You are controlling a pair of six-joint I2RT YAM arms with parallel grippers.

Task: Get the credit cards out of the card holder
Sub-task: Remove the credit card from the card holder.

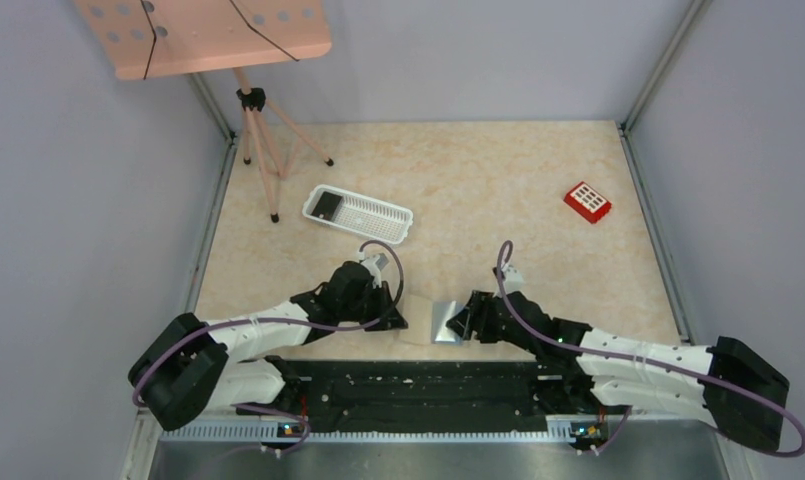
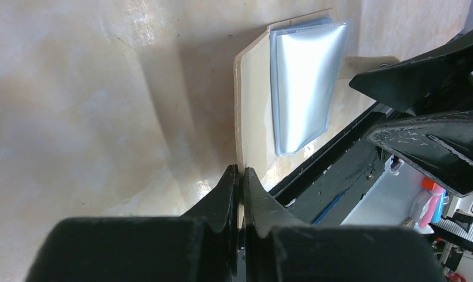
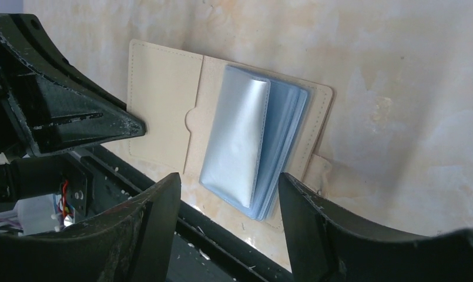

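The card holder [image 1: 440,322] lies open on the table near the front edge. Its cover is cream and it carries a stack of silvery blue-grey sleeves [image 3: 245,138]. My left gripper [image 2: 241,171] is shut on the edge of the cream cover flap [image 2: 251,111]; it shows in the top view [image 1: 403,322] just left of the holder. My right gripper [image 3: 229,179] is open and empty, its jaws straddling the near end of the sleeves without touching them; it sits just right of the holder [image 1: 460,325]. No loose card shows on the table.
A white slotted basket [image 1: 363,215] with a dark flat thing [image 1: 326,205] in it stands behind the arms. A red box with white squares [image 1: 587,201] is at the back right. A tripod [image 1: 260,140] stands back left. The black base rail [image 1: 418,385] runs close beside the holder.
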